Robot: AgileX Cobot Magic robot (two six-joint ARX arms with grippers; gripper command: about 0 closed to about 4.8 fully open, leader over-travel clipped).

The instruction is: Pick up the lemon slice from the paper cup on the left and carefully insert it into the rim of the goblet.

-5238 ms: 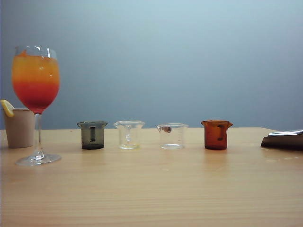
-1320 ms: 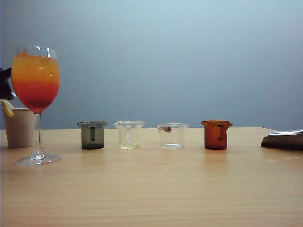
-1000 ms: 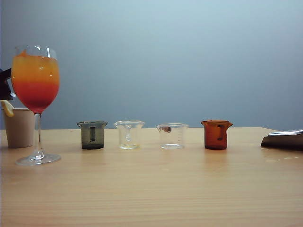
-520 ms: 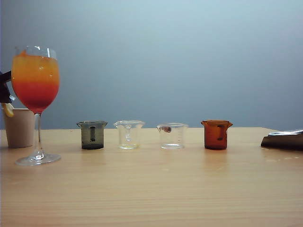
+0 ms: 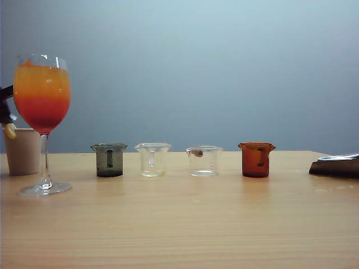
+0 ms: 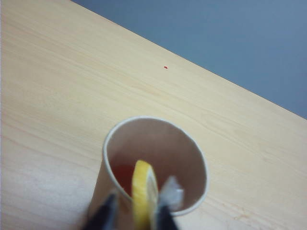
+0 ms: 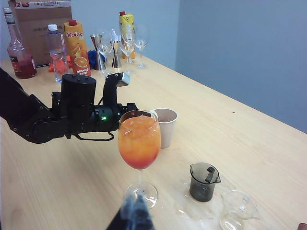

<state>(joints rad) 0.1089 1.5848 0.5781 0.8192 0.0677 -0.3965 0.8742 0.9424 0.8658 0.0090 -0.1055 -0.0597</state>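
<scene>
Since the earliest view, a dark left gripper [image 5: 5, 112] has come in at the far left edge above the paper cup [image 5: 22, 151], and the lemon slice [image 5: 9, 131] now sits lower and more upright than it did.

Nearest the left wrist camera, the two fingers [image 6: 103, 215] of the left gripper [image 6: 134, 218] stand on either side of the lemon slice [image 6: 144, 191], close against its flat faces. They are narrowing on it, but whether they have bitten yet cannot be told. The slice stands on edge astride the near rim of the paper cup [image 6: 194, 158], partly outside the wall.

It looks light, thin, wet and soft, so it would likely slip or tear under a hard squeeze. A hold across the flat faces near the rind seems safest, leaving the lower part free to slide onto the glass edge.

Farther off, the goblet [image 5: 42, 117] stands just beside the cup, tall, thin-stemmed and full, so easy to tip. It shows again in the right wrist view [image 7: 139, 143].

The right gripper [image 7: 134, 215] is a blur at the picture's edge, with its jaws apparently together, well apart from the work.

Any slit in the slice is not visible, and the cup's bottom is shadowed.
</scene>
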